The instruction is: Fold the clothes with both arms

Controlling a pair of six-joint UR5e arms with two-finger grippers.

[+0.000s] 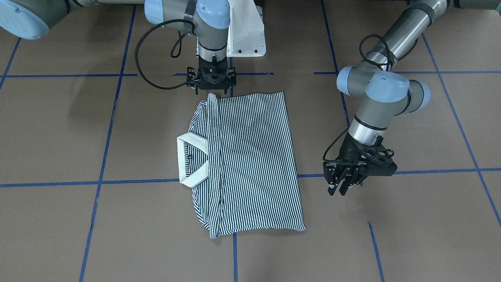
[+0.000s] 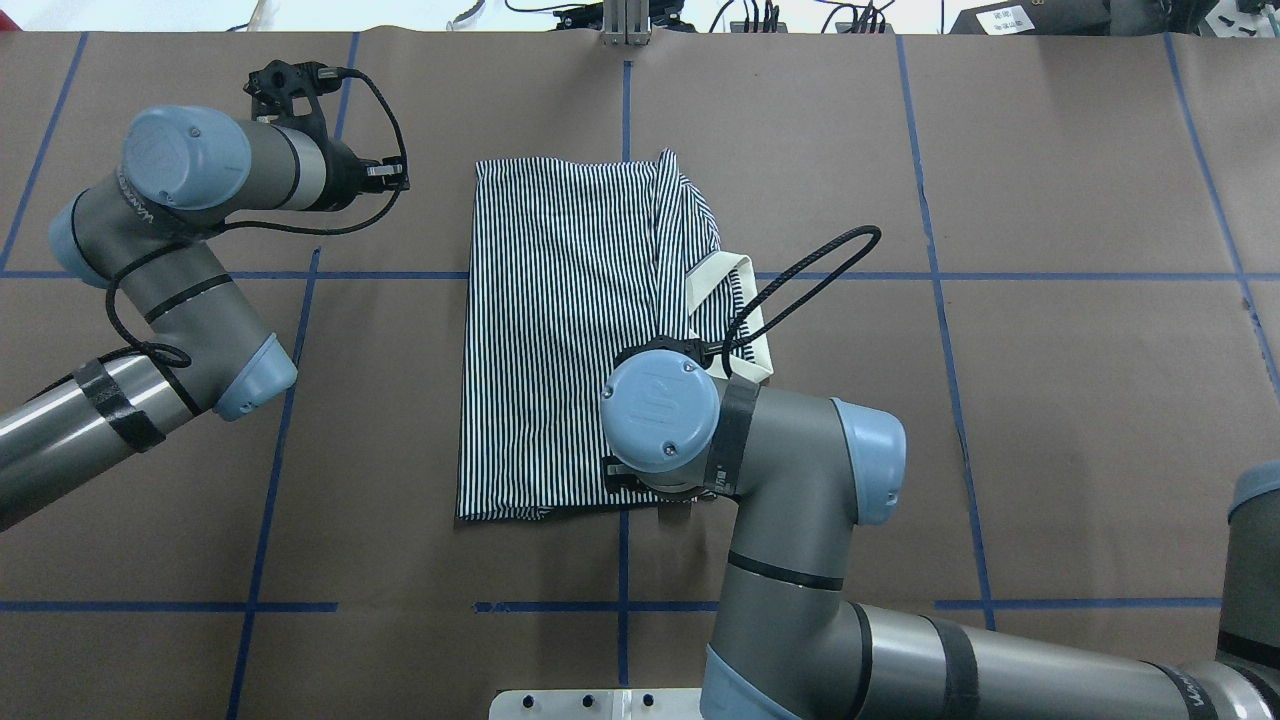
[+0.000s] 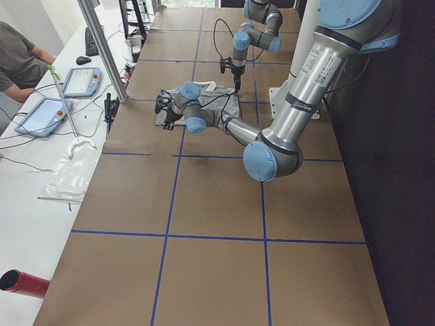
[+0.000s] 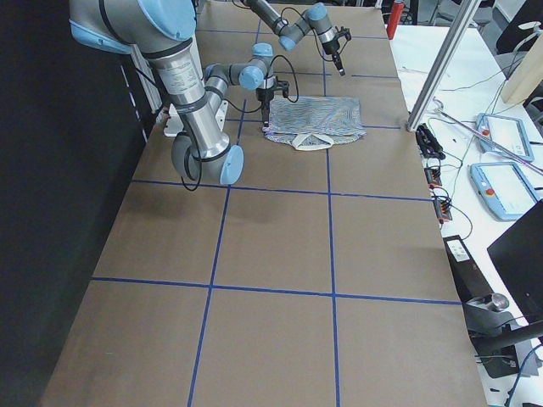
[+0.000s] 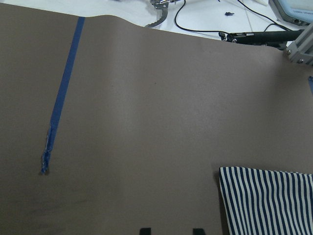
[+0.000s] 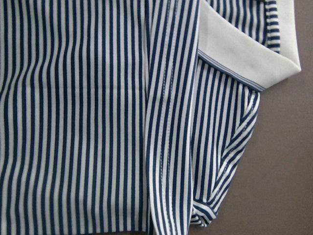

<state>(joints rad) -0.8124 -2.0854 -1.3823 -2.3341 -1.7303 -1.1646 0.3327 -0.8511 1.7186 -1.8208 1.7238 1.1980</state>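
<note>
The short-sleeved polo shirt with thin navy-and-white stripes (image 2: 560, 340) lies flat and folded on the brown paper-covered table (image 2: 1050, 420). It is about midway between the table's two ends and somewhat nearer the operators' edge than the robot's edge. The folded bundle's long axis runs from the robot's edge toward the operators' edge, and the stripes run along it. Its cream collar (image 1: 182, 158) points toward the table's end on the robot's right. A stitched hem edge lies across the body just beside the collar, parallel to the stripes. One of the blue tape lines (image 2: 626, 110) marking the table passes under the shirt.

The right black finger gripper (image 1: 211, 88) points straight down over the shirt's edge nearest the robot, on the collar side. It is spread wide and not touching cloth.

The left black finger gripper (image 1: 339, 191) hangs tilted over bare paper. It is beside the shirt's corner toward the operators' edge and the robot's left end, and apart from the cloth. In its wrist view the fingertips (image 5: 143, 230) stand apart with nothing between them.
</note>
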